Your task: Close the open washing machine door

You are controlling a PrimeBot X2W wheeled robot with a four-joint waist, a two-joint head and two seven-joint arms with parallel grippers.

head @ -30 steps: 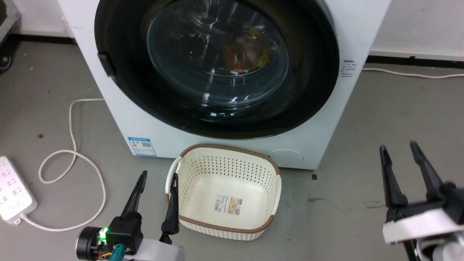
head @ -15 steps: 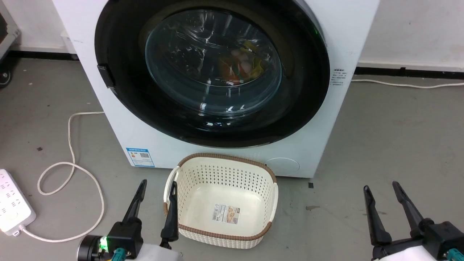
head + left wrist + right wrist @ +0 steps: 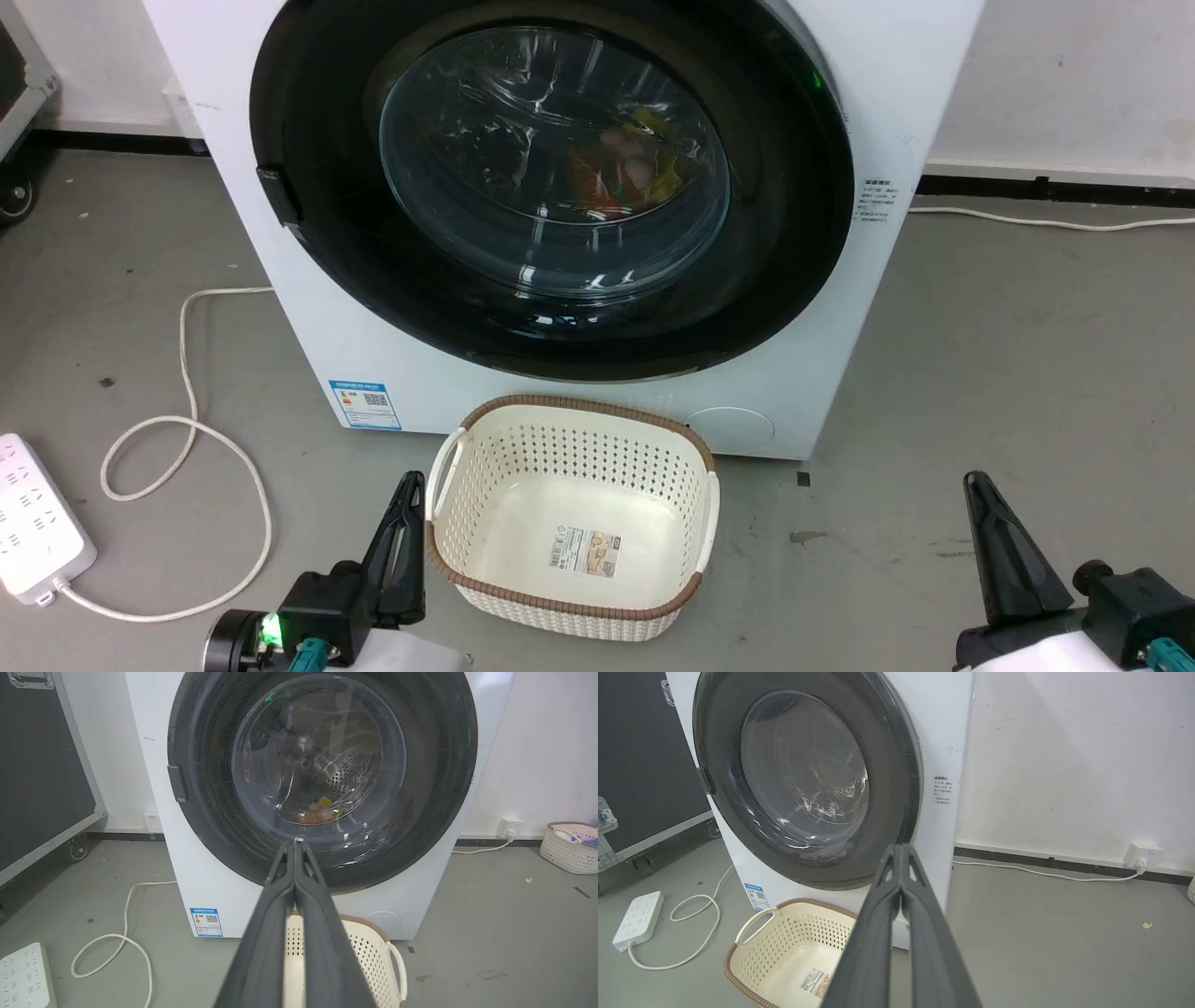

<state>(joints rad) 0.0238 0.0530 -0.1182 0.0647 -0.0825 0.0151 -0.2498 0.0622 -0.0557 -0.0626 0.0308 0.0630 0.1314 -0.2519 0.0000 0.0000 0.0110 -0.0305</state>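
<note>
- The washing machine (image 3: 308,355) stands on the grey floor (image 3: 1008,355) against a white wall, a small blue label (image 3: 364,404) at its lower left corner.
- The washing machine door (image 3: 551,177) lies flat against the machine's front, its glossy black rim flush with the white panel in the head view and in the right wrist view (image 3: 803,788).
- Through the door's glass bowl, coloured laundry (image 3: 621,173) shows low in the steel drum.
- The left gripper (image 3: 406,495) sits at the lower left, just beside the left rim of a cream perforated basket (image 3: 579,439). Its 2 fingers are pressed together and hold nothing; the left wrist view shows their tips (image 3: 295,847) meeting.
- The right gripper (image 3: 990,509) hangs over bare floor at the lower right, well apart from the machine. Its 2 fingers are also pressed together with nothing between them, as the right wrist view (image 3: 901,851) shows.
- The basket stands on the floor just in front of the machine, below the door.
- A white power strip (image 3: 37,527) lies at the far left, its white cable (image 3: 187,439) looping toward the machine.
</note>
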